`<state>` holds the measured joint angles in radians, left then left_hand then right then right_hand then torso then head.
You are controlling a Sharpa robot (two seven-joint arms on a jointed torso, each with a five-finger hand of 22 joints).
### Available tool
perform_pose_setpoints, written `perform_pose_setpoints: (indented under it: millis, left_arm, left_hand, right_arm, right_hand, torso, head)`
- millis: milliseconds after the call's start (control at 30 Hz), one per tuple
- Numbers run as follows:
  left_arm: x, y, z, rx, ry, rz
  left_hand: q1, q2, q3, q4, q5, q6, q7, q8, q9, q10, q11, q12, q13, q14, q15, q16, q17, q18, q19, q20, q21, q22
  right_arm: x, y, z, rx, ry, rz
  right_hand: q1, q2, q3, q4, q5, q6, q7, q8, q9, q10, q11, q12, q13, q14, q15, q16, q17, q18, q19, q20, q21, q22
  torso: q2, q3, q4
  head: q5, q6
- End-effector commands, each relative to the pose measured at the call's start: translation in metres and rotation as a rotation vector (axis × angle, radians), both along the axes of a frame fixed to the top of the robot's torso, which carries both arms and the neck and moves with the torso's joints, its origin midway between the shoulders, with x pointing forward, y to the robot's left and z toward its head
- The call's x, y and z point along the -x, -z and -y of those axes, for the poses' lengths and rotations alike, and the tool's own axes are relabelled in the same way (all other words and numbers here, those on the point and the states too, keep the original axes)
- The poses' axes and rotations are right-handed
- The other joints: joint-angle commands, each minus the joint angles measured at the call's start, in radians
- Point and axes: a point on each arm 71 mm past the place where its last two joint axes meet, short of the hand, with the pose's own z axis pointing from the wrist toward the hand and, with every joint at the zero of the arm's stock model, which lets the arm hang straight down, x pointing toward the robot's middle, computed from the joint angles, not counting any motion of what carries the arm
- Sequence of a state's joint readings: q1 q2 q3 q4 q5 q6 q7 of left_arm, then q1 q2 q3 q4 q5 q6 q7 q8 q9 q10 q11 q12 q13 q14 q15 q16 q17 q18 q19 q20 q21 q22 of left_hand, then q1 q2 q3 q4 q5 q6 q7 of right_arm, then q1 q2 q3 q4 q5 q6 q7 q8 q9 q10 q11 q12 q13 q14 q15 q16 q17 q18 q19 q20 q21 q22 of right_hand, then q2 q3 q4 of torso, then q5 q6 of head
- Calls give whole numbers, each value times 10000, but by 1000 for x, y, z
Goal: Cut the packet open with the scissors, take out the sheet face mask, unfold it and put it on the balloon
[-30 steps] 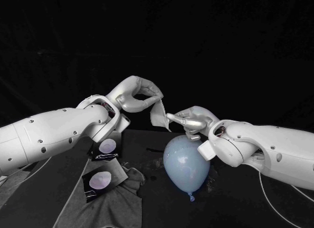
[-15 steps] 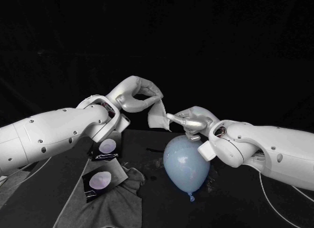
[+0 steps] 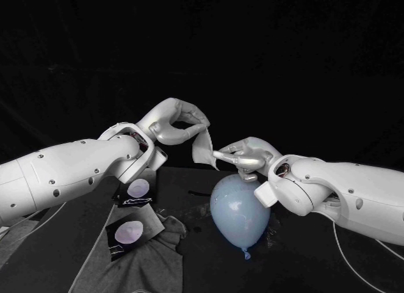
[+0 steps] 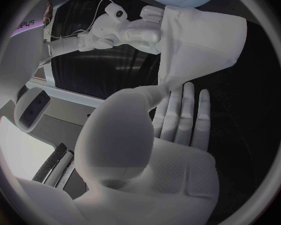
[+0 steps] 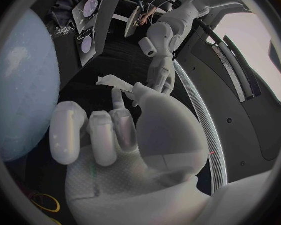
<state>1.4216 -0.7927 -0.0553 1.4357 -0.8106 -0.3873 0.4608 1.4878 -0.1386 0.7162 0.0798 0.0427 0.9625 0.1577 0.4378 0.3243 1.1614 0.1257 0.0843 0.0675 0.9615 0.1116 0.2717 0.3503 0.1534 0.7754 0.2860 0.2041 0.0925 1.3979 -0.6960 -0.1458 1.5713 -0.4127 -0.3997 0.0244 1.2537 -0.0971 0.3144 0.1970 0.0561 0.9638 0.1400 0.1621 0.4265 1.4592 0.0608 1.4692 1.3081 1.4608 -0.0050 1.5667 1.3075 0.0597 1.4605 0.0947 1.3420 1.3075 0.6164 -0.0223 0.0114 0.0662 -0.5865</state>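
The sheet face mask (image 3: 203, 148) hangs in the air near the middle of the head view, a pale strip going down and a bit to the right. The left hand (image 3: 178, 124) has its top end. It pinches it between the thumb and a finger, and the other fingers arch over. The right hand (image 3: 244, 154) is just to the right and a little lower. It pinches the right edge with its fingertips, which point to the left.

In the left wrist view the mask spreads out as a wide white sheet between the two hands. In the right wrist view a small white corner pokes out between the right hand's thumb and a finger, and the other fingers are bent in.

Just below the right hand lies the balloon (image 3: 240, 210). It is pale blue, and its knot points to the bottom of the picture. The mask is up above the balloon's top.

In the lower left are two dark packets (image 3: 137, 188), each with a pale round spot. The lower one lies on a grey cloth (image 3: 162, 259). Under it all is the black table (image 3: 325, 262).
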Motion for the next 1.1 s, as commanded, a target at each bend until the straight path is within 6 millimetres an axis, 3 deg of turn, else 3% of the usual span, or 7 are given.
perform_pose_setpoints:
  millis: [33,333,567,767,1100]
  left_arm:
    - [0,-2,2,76,96,4]
    - [0,-2,2,83,102,3]
    - [1,-2,2,87,101,-1]
    - [1,-2,2,84,103,-10]
    - [1,-2,0,70,110,-36]
  left_hand:
    - [25,99,39,10,59,66,-24,70,284,24,57,-41,2,-46,5,55,12,-18,-65,14,54,10]
    - [25,99,39,10,59,66,-24,70,284,24,57,-41,2,-46,5,55,12,-18,-65,14,54,10]
    - [25,99,39,10,59,66,-24,70,284,24,57,-41,2,-46,5,55,12,-18,-65,14,54,10]
    - [25,99,39,10,59,66,-24,70,284,24,57,-41,2,-46,5,55,12,-18,-65,14,54,10]
    - [25,99,39,10,59,66,-24,70,284,24,57,-41,2,-46,5,55,12,-18,-65,14,54,10]
  right_arm:
    - [1,-1,-1,51,-126,230]
    - [0,-1,-2,116,-52,262]
    - [-1,-1,-1,112,14,337]
    - [-1,-3,0,-57,138,471]
    - [-2,-4,4,-345,318,521]
  right_hand:
    - [268,96,102,-175,-65,107,8,-33,-10,532,-18,43,1976,1100,-35,41,2633,-133,141,25,53,2020]
    - [753,309,404,-549,-62,204,-29,-12,-19,571,-53,110,2018,1100,-62,41,2633,-140,156,5,98,2030]
    - [1226,864,1122,-1026,-68,492,-172,182,65,649,-177,232,2097,1100,-164,41,2633,-162,206,-71,225,2063]
    - [1321,1086,1631,-1356,-71,693,-270,429,223,766,-267,412,2216,1100,-246,41,2633,-189,262,-147,363,2100]
    - [908,1022,2280,-1648,-73,788,-351,797,473,853,-342,547,2309,1100,-313,41,2633,-208,293,-225,460,2123]
  torso:
    - [2,0,2]
    - [1,-5,0]
    - [0,-3,1]
    - [-1,-2,-1]
    - [0,-1,-4]
  head:
    - [3,0]
    - [-8,-2]
    - [-2,-9]
    - [1,-11]
    - [-3,-8]
